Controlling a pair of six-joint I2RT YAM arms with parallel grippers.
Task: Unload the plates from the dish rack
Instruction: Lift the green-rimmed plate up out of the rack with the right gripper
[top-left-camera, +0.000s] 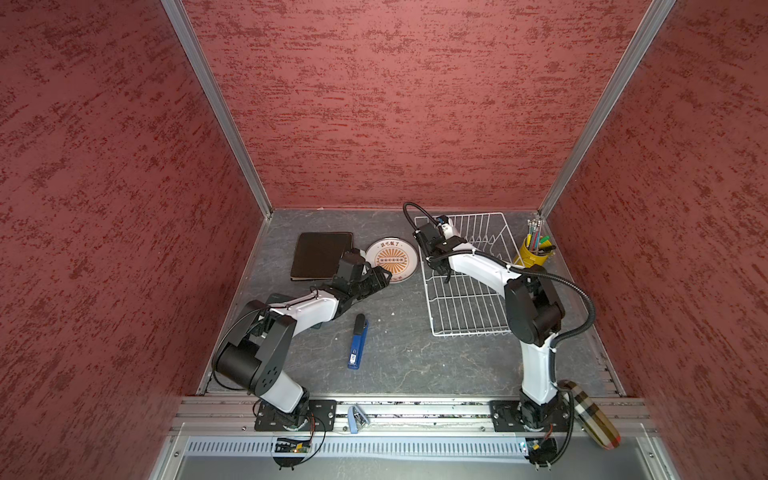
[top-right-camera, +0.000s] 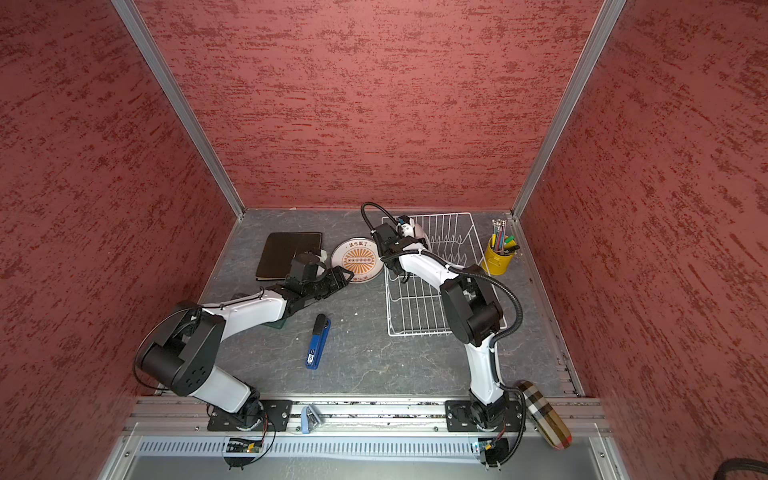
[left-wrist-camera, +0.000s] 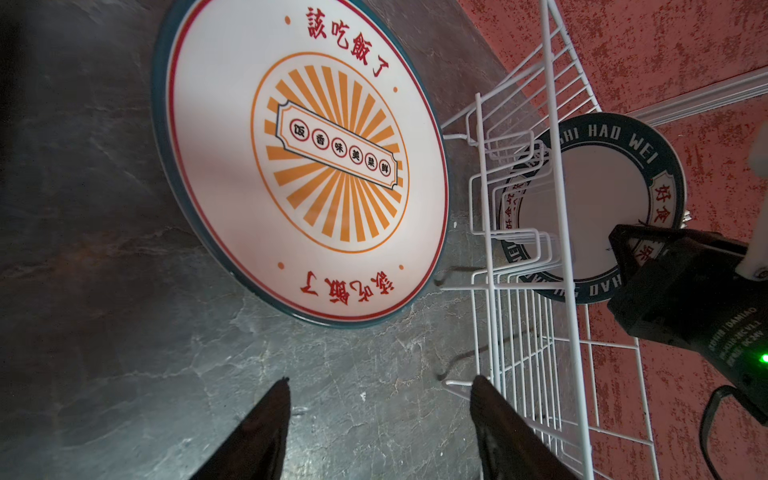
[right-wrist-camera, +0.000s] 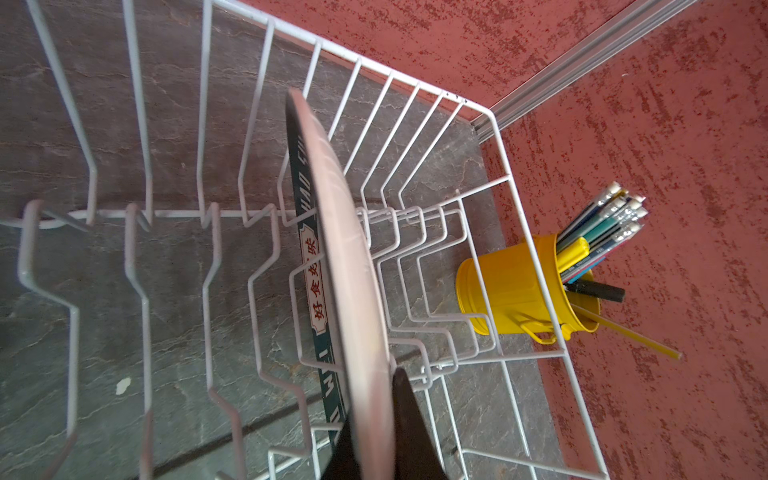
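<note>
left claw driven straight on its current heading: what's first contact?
Likely the near rim of the round white sunburst-print plate lying flat on the table, ahead of the open left claw. Height is unclear; riding higher, it would reach the white wire dish rack instead.

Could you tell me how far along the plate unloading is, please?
Done: the sunburst plate lies flat on the table. In hand: the right hand is shut on the lettered plate, upright in the dish rack. Left: lifting it out; the rack shows no other plate. The left hand is open.
</note>
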